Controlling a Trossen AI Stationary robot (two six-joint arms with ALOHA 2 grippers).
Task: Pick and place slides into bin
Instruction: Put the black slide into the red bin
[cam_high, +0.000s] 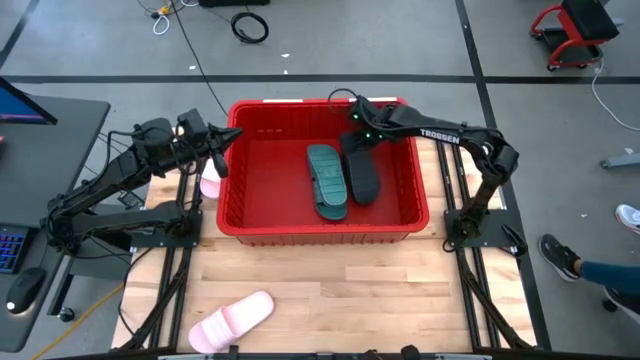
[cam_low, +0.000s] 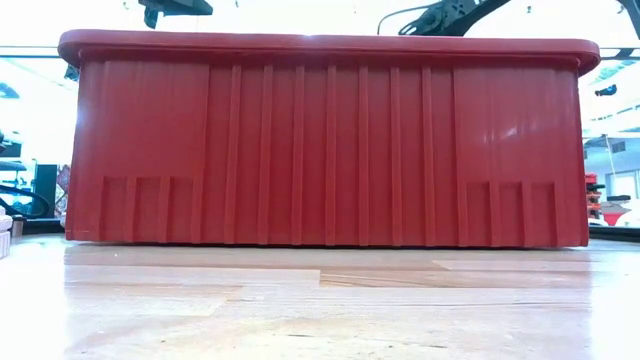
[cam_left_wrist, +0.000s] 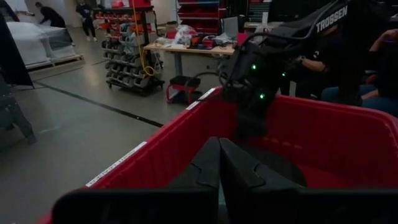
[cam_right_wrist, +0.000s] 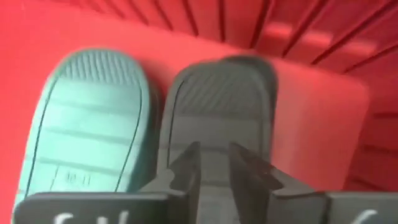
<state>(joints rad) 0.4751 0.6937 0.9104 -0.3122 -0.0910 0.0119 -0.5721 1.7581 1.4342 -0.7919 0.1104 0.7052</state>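
The red bin (cam_high: 320, 235) stands mid-table and fills the low view (cam_low: 320, 150). Inside it, a teal slide (cam_high: 326, 180) and a black slide (cam_high: 362, 172) lie side by side on the bin's floor, soles up (cam_right_wrist: 87, 118) (cam_right_wrist: 224, 93). My right gripper (cam_high: 362, 135) hangs over the black slide's far end, fingers (cam_right_wrist: 214, 165) a narrow gap apart with nothing between them. My left gripper (cam_high: 220, 158) is shut and held level over the bin's left rim (cam_left_wrist: 219, 165). A pink slide (cam_high: 232, 320) lies on the table near the front left. Another pink slide (cam_high: 210, 186) lies outside the bin's left wall, half hidden under my left arm.
Bare wooden table lies in front of the bin. Cables run over the floor beyond the far edge. A red cart (cam_high: 575, 30) stands at the back right. A person's shoe (cam_high: 560, 255) shows at the right. A keyboard and mouse (cam_high: 20, 270) sit to the left.
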